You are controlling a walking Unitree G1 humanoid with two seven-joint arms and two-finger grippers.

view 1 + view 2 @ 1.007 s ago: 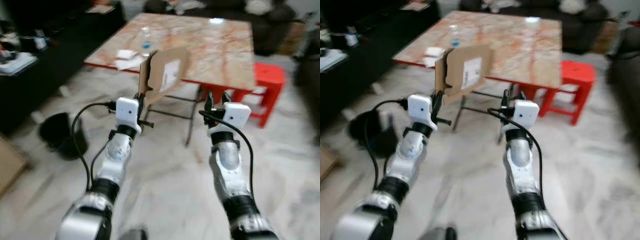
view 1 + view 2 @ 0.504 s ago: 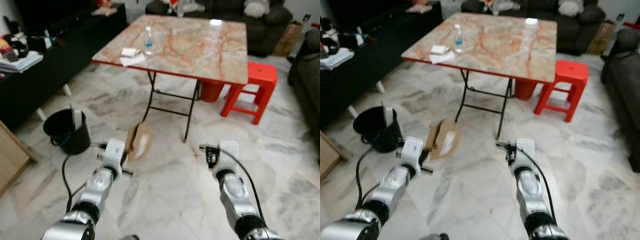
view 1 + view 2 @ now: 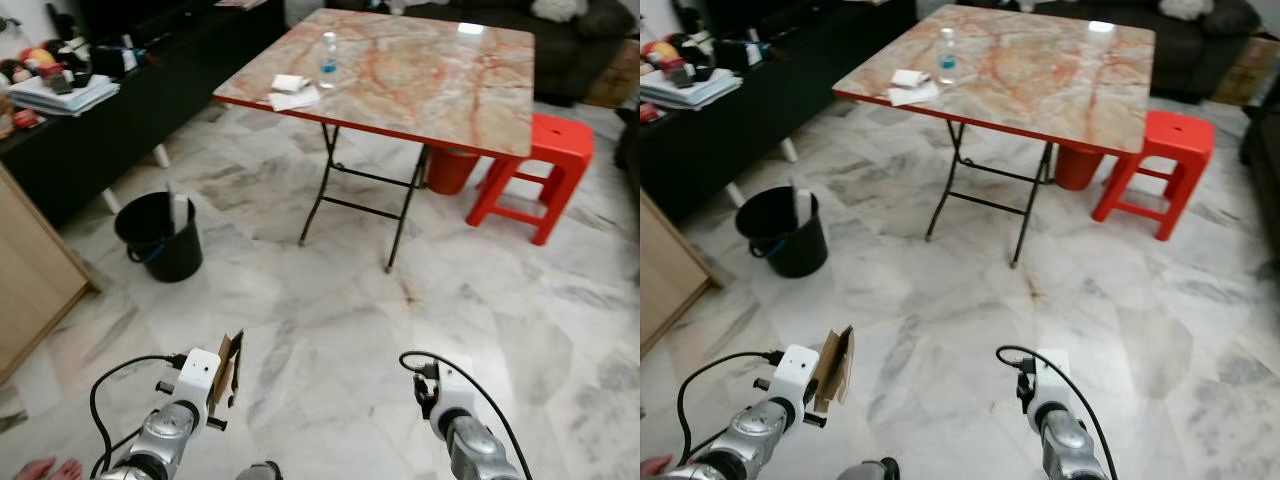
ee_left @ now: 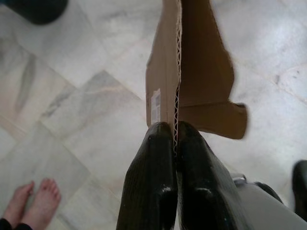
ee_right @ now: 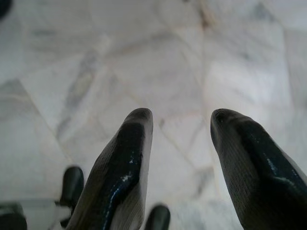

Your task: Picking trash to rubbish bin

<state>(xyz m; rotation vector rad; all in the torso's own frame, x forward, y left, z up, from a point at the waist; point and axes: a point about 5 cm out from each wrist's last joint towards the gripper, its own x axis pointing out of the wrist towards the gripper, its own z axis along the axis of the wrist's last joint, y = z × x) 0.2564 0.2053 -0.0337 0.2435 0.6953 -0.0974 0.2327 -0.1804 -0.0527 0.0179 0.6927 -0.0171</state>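
Brown cardboard (image 4: 189,72) is the trash here, a flat torn piece with a small white label on it. It is pinched on its edge between the two black fingers of the left gripper (image 4: 173,132), which are pressed tight together on it. The piece stands up on its edge, low down over the floor (image 3: 330,330), just in front of the robot's left arm.

The right gripper (image 5: 181,120) holds nothing. Its two fingers are spread apart, and pale marble floor shows in the gap between them. It sits low on the robot's right side.

Ahead and to the left stands a black bin (image 3: 160,235) on the floor, well apart from the cardboard. Something white sticks up inside it.

Farther ahead is a folding table (image 3: 420,70) with a pink marble top and thin black legs. A water bottle (image 3: 328,60) and some white papers (image 3: 293,92) sit near its left edge. A red stool (image 3: 535,160) stands just beside the table on the right.

A person's bare foot (image 4: 31,201) is on the floor near the left arm.
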